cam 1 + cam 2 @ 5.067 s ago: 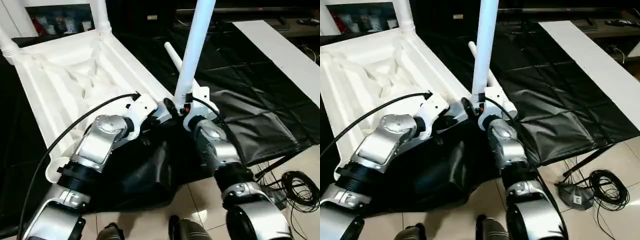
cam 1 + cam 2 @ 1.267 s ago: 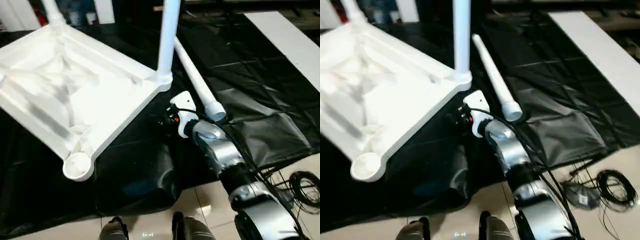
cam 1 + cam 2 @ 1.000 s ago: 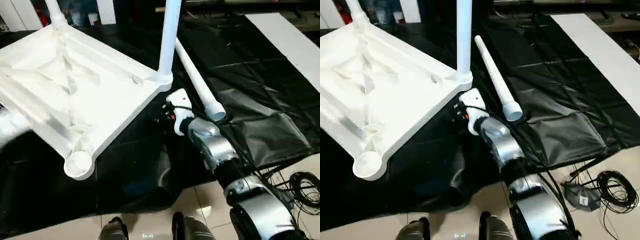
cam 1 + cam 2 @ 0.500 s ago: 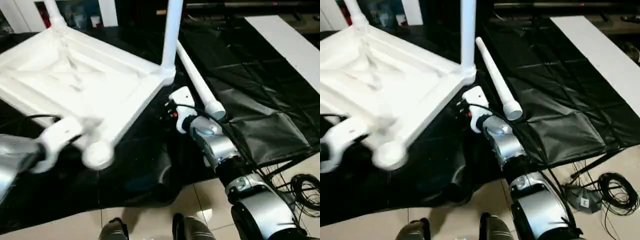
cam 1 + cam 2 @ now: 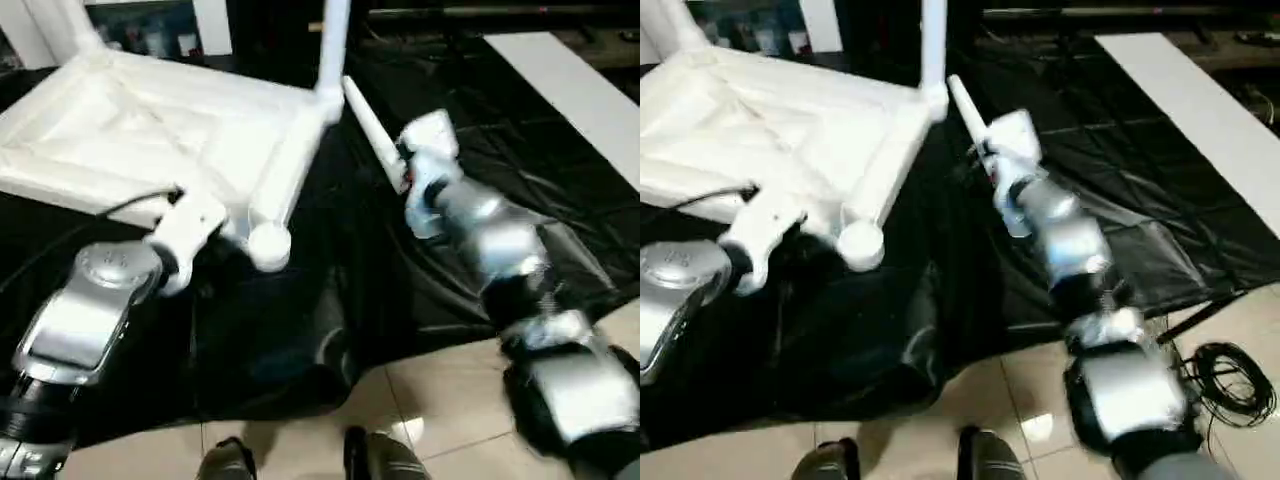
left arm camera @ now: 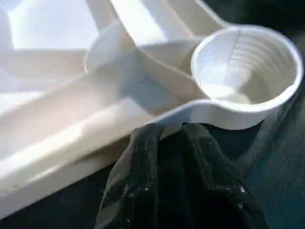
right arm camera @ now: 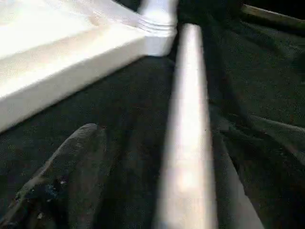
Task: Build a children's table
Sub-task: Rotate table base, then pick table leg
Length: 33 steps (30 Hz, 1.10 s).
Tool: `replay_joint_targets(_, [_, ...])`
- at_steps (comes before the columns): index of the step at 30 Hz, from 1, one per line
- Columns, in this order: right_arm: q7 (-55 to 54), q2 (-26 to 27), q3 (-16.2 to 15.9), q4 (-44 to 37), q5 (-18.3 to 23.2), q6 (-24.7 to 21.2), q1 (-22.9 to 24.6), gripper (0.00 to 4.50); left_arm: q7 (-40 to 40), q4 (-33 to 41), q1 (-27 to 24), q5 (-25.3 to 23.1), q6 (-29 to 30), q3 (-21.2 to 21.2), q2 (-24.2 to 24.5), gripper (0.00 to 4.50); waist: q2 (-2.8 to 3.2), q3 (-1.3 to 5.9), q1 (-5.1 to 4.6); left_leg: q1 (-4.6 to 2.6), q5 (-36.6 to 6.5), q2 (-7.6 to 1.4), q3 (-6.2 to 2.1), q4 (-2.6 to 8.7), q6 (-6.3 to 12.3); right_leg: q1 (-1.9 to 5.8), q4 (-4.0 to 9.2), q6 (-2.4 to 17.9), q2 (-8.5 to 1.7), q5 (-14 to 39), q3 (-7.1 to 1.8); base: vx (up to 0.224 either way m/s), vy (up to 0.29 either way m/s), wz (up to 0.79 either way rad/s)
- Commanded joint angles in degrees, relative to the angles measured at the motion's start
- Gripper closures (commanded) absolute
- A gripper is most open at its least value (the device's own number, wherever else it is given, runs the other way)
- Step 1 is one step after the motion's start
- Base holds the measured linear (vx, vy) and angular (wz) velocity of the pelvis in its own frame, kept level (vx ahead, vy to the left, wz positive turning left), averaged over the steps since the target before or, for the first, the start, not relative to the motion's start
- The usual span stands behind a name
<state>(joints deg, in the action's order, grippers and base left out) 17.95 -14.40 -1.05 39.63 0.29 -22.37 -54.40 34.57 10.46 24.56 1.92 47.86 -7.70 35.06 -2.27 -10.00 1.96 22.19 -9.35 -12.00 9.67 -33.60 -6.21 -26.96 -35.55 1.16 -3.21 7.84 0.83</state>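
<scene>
While the tabletop (image 5: 150, 130) lies upside down on the black sheet (image 5: 520, 190), these lines take stock.

Tabletop, place: ribbed underside up, on the robot's left; its near corner socket (image 6: 245, 71) stands empty, just beyond the left claw (image 6: 178, 143).
Legs, place: one fitted leg (image 5: 333, 45) stands upright in the corner nearest the loose leg (image 7: 187, 124); another rises at the far left corner (image 5: 60, 25). The loose leg lies on the sheet just beside the tabletop's edge.
Left claw: fingers nearly together, tips at the tabletop's rim under the empty socket; whether they pinch that rim I cannot tell.
Right claw (image 7: 138, 157): spread wide, low over the loose leg, one finger either side, nothing grasped.
Handling, judged: hollow moulded plastic, probably light and stiff, smooth enough to slip or roll. The tapered tube is best taken near its middle, across its width; the tabletop by its rim or a rib beside the socket.
Looks: all white, glossy; socket round, ridged inside; tabletop crossed by raised ribs.
</scene>
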Motion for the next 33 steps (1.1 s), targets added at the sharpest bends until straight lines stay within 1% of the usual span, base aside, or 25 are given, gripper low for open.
replay_joint_targets(1, [-0.4,-0.3,0.7,0.9,-0.3,-1.9,-0.9,0.01,0.7,1.6,0.3,0.3,0.2,0.0,0.0,3.51,0.83,5.65,0.21,-0.31,-7.0,0.98,0.97,2.86,0.48,5.05,2.85,12.1,-1.72,5.8,-1.59,0.000,0.000,0.00])
replay_joint_targets(2, [-0.2,-0.5,0.9,1.7,-0.1,-2.6,-1.5,0.01,1.1,2.0,0.3,0.4,-0.1,0.0,0.2,3.51,0.79,5.71,0.16,-0.27,-6.7,0.99,0.96,2.82,0.59,5.10,2.81,12.1,-1.72,5.7,-1.53,0.000,0.000,0.00])
replay_joint_targets(3, [1.2,-1.5,0.9,8.2,0.0,-7.4,-5.3,0.01,4.7,4.6,-0.2,2.0,-1.3,-0.4,1.6,3.51,0.68,5.72,0.00,-0.29,-6.7,1.06,0.91,2.85,0.67,5.08,2.74,12.5,-1.75,6.1,-1.47,0.000,0.000,0.00])
replay_joint_targets(4, [2.7,-2.0,0.6,12.7,-0.1,-10.2,-7.4,0.01,6.8,6.2,-0.5,3.1,-2.1,-0.8,2.7,3.51,0.71,5.74,-0.31,-0.34,-7.4,1.04,0.87,2.89,0.87,5.00,2.72,13.7,-1.72,6.6,-1.39,0.000,0.000,0.00])
replay_joint_targets(5, [2.8,-2.0,0.7,13.4,-0.1,-10.4,-7.7,0.01,7.5,6.6,-0.7,3.5,-2.2,-0.9,2.9,3.51,0.83,5.55,-0.23,-0.41,-8.4,0.91,0.89,2.87,0.88,4.80,2.88,14.0,-1.84,7.3,-1.42,0.000,0.000,0.00])
replay_joint_targets(6, [2.9,-2.2,1.0,17.0,0.0,-11.3,-9.1,0.01,10.5,8.6,-1.2,5.4,-3.0,-1.5,4.0,3.51,0.70,5.45,-0.07,-0.39,-9.1,0.78,0.93,2.80,0.83,4.79,2.88,14.2,-2.03,8.2,-1.46,0.000,0.000,0.00])
replay_joint_targets(7, [2.9,-2.2,1.1,18.1,0.1,-11.5,-9.5,0.01,11.5,9.2,-1.4,6.0,-3.2,-1.7,4.3,3.51,0.72,5.34,-0.05,-0.33,-8.9,0.73,1.02,2.83,0.84,4.70,2.86,14.2,-2.00,8.2,-1.47,0.000,0.000,0.00])
replay_joint_targets(8, [3.0,-2.1,1.8,22.1,0.4,-12.2,-10.8,0.01,14.6,12.2,-2.1,8.8,-2.2,-2.4,5.5,3.51,0.60,5.44,-0.04,-0.40,-8.4,0.60,1.05,2.80,0.72,4.72,2.71,14.3,-2.06,7.6,-1.47,0.000,0.000,0.00])
replay_joint_targets(9, [3.0,-2.1,1.8,22.1,0.4,-12.2,-10.8,0.01,14.6,12.2,-2.1,8.8,-2.2,-2.4,5.5,3.51,0.74,5.47,-0.01,-0.44,-8.2,0.61,1.02,2.81,0.76,4.67,2.59,14.5,-2.03,7.3,-1.43,0.000,0.000,0.00])
replay_joint_targets(10, [3.2,-2.1,1.7,23.6,0.2,-12.2,-11.3,0.01,15.6,13.6,-2.2,10.3,-1.0,-2.5,5.6,3.51,0.52,5.32,-0.02,-0.22,-8.0,0.59,1.11,2.82,0.82,4.73,2.72,14.4,-1.99,7.1,-1.43,0.000,0.000,0.00])
replay_joint_targets(11, [3.4,-2.0,1.4,25.0,-0.2,-12.3,-11.6,0.01,16.3,14.6,-2.3,11.5,0.2,-2.6,5.6,3.51,0.64,5.39,0.04,-0.37,-7.7,0.54,1.13,2.77,0.78,4.68,2.55,14.6,-2.07,6.8,-1.45,0.000,0.000,0.00])
replay_joint_targets(12, [3.4,-1.9,1.2,25.7,-0.5,-12.2,-11.8,0.01,16.6,15.2,-2.3,12.1,0.9,-2.6,5.5,3.51,0.73,5.31,0.00,-0.31,-7.7,0.51,1.13,2.81,0.92,4.59,2.62,14.8,-2.01,6.6,-1.42,0.000,0.000,0.00])
replay_joint_targets(13, [3.1,-1.6,1.7,26.6,-0.3,-12.2,-12.0,0.01,16.7,15.6,-2.2,12.8,2.2,-2.6,5.3,3.51,0.60,5.32,-0.03,-0.32,-8.0,0.51,1.16,2.76,0.79,4.69,2.56,14.8,-2.05,6.9,-1.44,0.000,0.000,0.00])
replay_joint_targets(14, [3.8,-1.3,2.1,28.3,0.0,-12.5,-12.5,0.01,16.8,15.7,-2.0,13.2,3.2,-2.6,5.1,3.51,0.47,5.12,-0.05,-0.23,-8.7,0.53,1.14,2.82,0.81,4.65,2.76,14.5,-2.08,8.1,-1.45,0.000,0.000,0.00])
replay_joint_targets(16, [4.0,-0.9,2.5,30.5,0.3,-12.5,-13.0,0.01,16.9,15.7,-1.8,13.2,3.4,-2.6,5.0,3.51,0.49,5.10,-0.12,-0.30,-9.5,0.53,1.13,2.80,0.71,4.55,2.87,14.2,-2.11,9.6,-1.46,0.000,0.000,0.00])
replay_joint_targets(17, [4.3,-0.8,2.7,31.8,0.4,-12.5,-13.4,0.01,17.1,15.8,-1.8,13.4,3.3,-2.6,5.3,3.51,0.41,5.00,-0.15,-0.28,-10.5,0.53,0.99,2.88,0.21,4.57,3.05,13.4,-2.20,12.2,-1.40,0.000,0.000,0.00])
replay_joint_targets(20, [5.4,-0.7,3.2,33.5,0.9,-13.2,-13.6,0.01,17.3,15.8,-1.7,14.0,3.7,-2.6,5.8,3.51,0.46,4.95,-0.21,-0.33,-11.1,0.50,0.91,2.89,-0.13,4.43,3.10,12.5,-2.21,13.4,-1.42,0.000,0.000,0.00])
replay_joint_targets(22, [5.3,-0.9,3.4,34.3,0.9,-13.1,-13.5,0.01,17.2,15.9,-1.3,14.5,4.4,-2.5,6.2,3.51,0.47,5.00,-0.15,-0.33,-10.2,0.49,0.94,2.88,0.03,4.43,2.99,12.7,-2.19,12.2,-1.43,0.000,0.000,0.00])
replay_joint_targets(23, [5.0,-1.0,3.6,34.6,0.9,-13.0,-13.4,0.28,17.0,15.9,-1.2,14.6,4.6,-2.4,6.3,3.51,0.50,5.05,-0.12,-0.32,-9.8,0.50,0.95,2.85,0.06,4.43,2.90,13.0,-2.12,11.4,-1.41,0.000,0.000,0.00])
replay_joint_targets(25, [4.8,-1.1,3.8,34.6,1.0,-12.8,-13.4,0.35,16.7,16.0,-1.2,14.3,4.3,-2.3,6.3,3.51,0.48,5.12,-0.13,-0.34,-9.5,0.51,0.98,2.82,0.21,4.45,2.84,13.1,-2.07,10.7,-1.40,0.000,0.000,0.00])
replay_joint_targets(29, [4.3,-1.4,5.3,35.2,1.6,-12.2,-13.7,0.78,16.8,16.0,-0.9,14.8,4.6,-2.0,6.4,3.51,0.57,5.19,-0.08,-0.32,-9.5,0.55,1.01,2.77,0.36,4.52,2.87,13.4,-2.12,10.6,-1.40,0.000,0.000,0.00])
replay_joint_targets(30, [4.2,-1.4,5.5,35.3,1.6,-12.2,-13.7,0.85,16.9,16.0,-0.9,15.0,4.7,-2.0,6.5,3.34,0.52,5.19,-0.08,-0.27,-9.6,0.57,1.01,2.76,0.31,4.55,2.87,13.4,-2.11,10.8,-1.38,0.000,0.000,0.00])
replay_joint_targets(31, [3.9,-1.7,6.2,35.4,2.0,-12.1,-13.7,0.85,17.0,16.2,-0.9,15.8,5.0,-1.8,6.4,3.34,0.52,5.19,-0.08,-0.27,-9.6,0.57,1.01,2.76,0.31,4.55,2.87,13.4,-2.11,10.8,-1.38,0.000,0.000,0.00])
replay_joint_targets(32, [3.7,-1.8,6.6,35.3,2.4,-12.3,-13.7,1.05,17.0,16.3,-0.9,16.3,5.3,-1.6,6.3,3.18,0.77,5.30,-0.07,-0.33,-9.3,0.59,1.04,2.71,0.17,4.53,2.78,13.7,-2.04,9.9,-1.38,0.000,0.000,0.00])
replay_joint_targets(33, [3.6,-2.0,7.0,35.2,2.7,-12.4,-13.6,1.05,16.9,16.4,-1.0,16.7,5.6,-1.4,6.2,3.18,0.86,5.28,-0.04,-0.34,-9.4,0.59,1.02,2.71,0.15,4.52,2.73,13.8,-2.02,9.7,-1.37,0.000,0.000,0.00])
